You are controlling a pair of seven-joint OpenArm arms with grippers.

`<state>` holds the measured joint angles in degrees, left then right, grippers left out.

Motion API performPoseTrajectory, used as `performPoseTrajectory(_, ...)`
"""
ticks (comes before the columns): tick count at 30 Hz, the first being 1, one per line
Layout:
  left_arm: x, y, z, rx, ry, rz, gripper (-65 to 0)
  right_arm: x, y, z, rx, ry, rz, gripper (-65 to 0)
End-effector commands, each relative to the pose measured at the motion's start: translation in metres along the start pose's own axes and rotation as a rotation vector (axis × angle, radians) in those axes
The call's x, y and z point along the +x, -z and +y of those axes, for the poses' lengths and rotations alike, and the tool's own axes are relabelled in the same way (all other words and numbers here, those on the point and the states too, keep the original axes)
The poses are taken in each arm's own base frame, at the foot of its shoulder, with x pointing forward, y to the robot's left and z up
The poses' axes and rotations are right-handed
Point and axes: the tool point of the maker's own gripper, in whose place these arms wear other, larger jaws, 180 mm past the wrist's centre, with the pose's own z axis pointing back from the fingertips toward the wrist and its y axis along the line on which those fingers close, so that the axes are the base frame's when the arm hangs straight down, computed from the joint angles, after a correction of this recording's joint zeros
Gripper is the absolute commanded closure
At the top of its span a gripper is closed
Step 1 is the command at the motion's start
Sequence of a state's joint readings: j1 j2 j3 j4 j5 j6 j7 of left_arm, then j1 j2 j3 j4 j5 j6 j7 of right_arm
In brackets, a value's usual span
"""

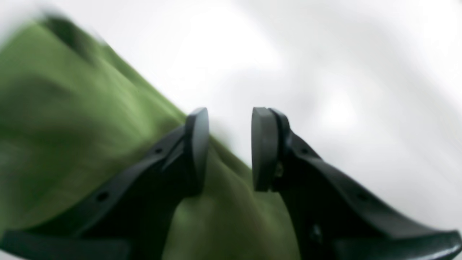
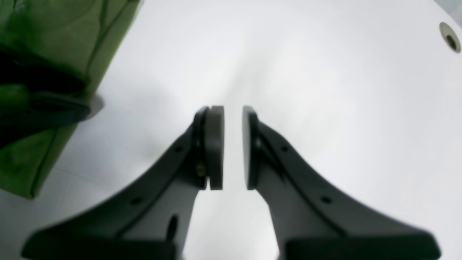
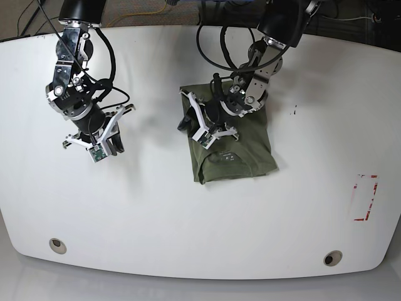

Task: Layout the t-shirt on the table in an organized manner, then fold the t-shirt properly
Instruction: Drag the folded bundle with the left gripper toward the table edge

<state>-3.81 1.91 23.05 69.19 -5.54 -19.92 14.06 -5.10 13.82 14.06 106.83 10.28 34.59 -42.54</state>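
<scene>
The olive-green t-shirt (image 3: 241, 147) lies folded into a compact rectangle at the middle of the white table (image 3: 188, 219). My left gripper (image 3: 187, 120) hangs over the shirt's left edge. In the blurred left wrist view the left gripper (image 1: 230, 119) is partly open with nothing between its pads, straddling the line where the t-shirt (image 1: 72, 126) meets the bare table (image 1: 325, 72). My right gripper (image 3: 114, 143) is well to the left of the shirt. The right wrist view shows the right gripper (image 2: 232, 112) with a narrow gap, holding nothing, above the table (image 2: 325, 90), and the t-shirt (image 2: 54, 36) at far left.
Two grommet holes (image 3: 57, 244) (image 3: 333, 258) sit near the front edge, and one grommet hole (image 2: 449, 38) shows in the right wrist view. A red tape mark (image 3: 364, 197) lies at the right. Small dark specks (image 3: 294, 111) dot the table right of the shirt.
</scene>
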Motion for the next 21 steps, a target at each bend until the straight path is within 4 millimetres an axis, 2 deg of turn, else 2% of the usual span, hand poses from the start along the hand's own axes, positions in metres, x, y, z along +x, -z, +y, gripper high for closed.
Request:
performPoseTrajectory(1, -0.017, 0.001, 0.016, 0.023, 0.007, 0.056, -17.8, 0.013, -0.004, -0.004, -0.007, -0.011, -0.046, -8.2)
performPoseTrajectory(5, -0.043, -0.013, 0.034, 0.024, 0.037, 0.122, -17.8, 0.012, -0.004, -0.002, -0.005, -0.01, -0.045, -8.2)
performPoseTrajectory(9, -0.07, -0.041, 0.056, 0.035, 0.082, 0.187, -17.8, 0.012, -0.004, -0.002, -0.004, -0.009, -0.044, -8.1)
performPoseTrajectory(15, -0.094, -0.093, 0.088, 0.08, 0.152, 0.268, -17.8, 0.011, -0.004, -0.002, -0.003, -0.008, -0.041, -8.1)
performPoseTrajectory(20, -0.104, -0.128, 0.102, 0.051, 0.214, 0.333, -17.8, 0.01, -0.005, -0.001, -0.002, -0.009, -0.041, -8.1)
performPoseTrajectory(21, -0.109, -0.141, 0.108, 0.049, 0.228, 0.364, -17.8, 0.011, -0.005, 0.0, 0.0, -0.011, -0.042, -8.1)
